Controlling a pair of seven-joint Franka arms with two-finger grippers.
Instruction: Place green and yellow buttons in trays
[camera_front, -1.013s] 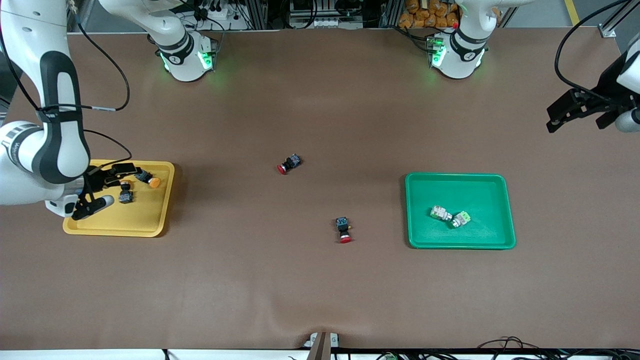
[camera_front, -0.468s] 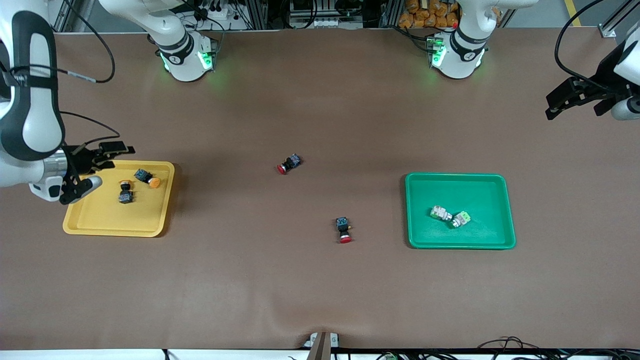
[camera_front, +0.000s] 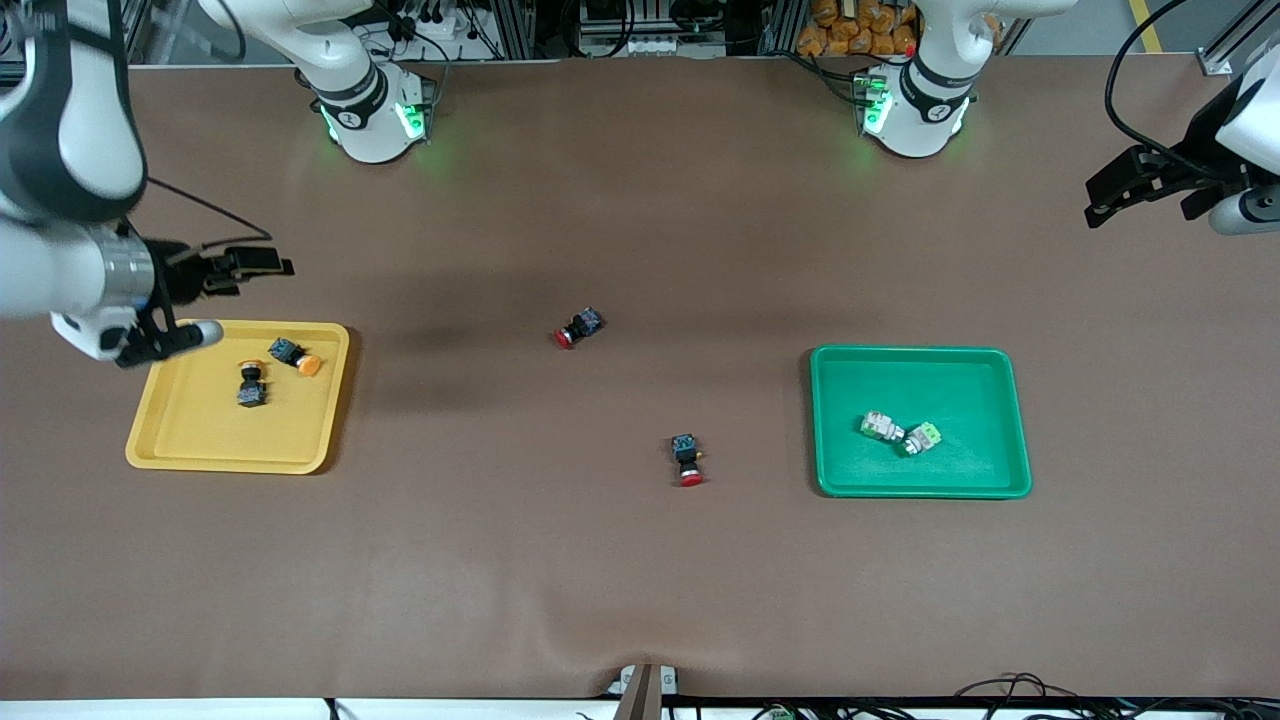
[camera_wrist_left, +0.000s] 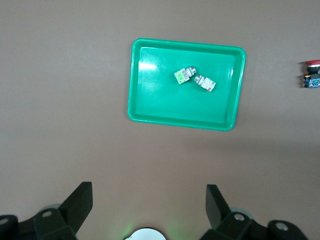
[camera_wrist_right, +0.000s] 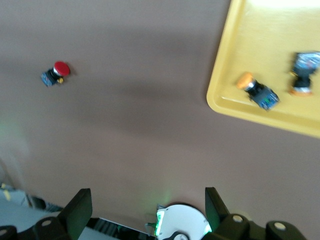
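A: Four buttons look sorted. The two black-bodied push-button switches with orange-yellow round caps lie in the shallow yellow plastic tray toward the right arm's end of the brown tabletop; the two whitish switches with light-green parts lie touching each other in the shallow green plastic tray toward the left arm's end.

B: And the end effectors?

A: The right end effector hangs over the yellow tray's edge on the side toward the robot bases, fingers spread wide, gripping nothing. The left end effector hangs over bare tabletop at the left arm's end, well apart from the green tray, jaws wide and empty too; that arm appears to be waiting.

B: So what could go wrong?

A: Mostly overreach, I'd judge. Two black-bodied switches with red caps sit on the open tabletop between the trays, one farther from the front camera, the other nearer. Their bodies resemble the orange-capped ones, so a grab at either would put a wrong part in a tray.

B: Anything else?

A: The right end effector is well above the yellow tray's rim, but a low sweep could clip it and jolt the tray, rolling those round-capped switches out
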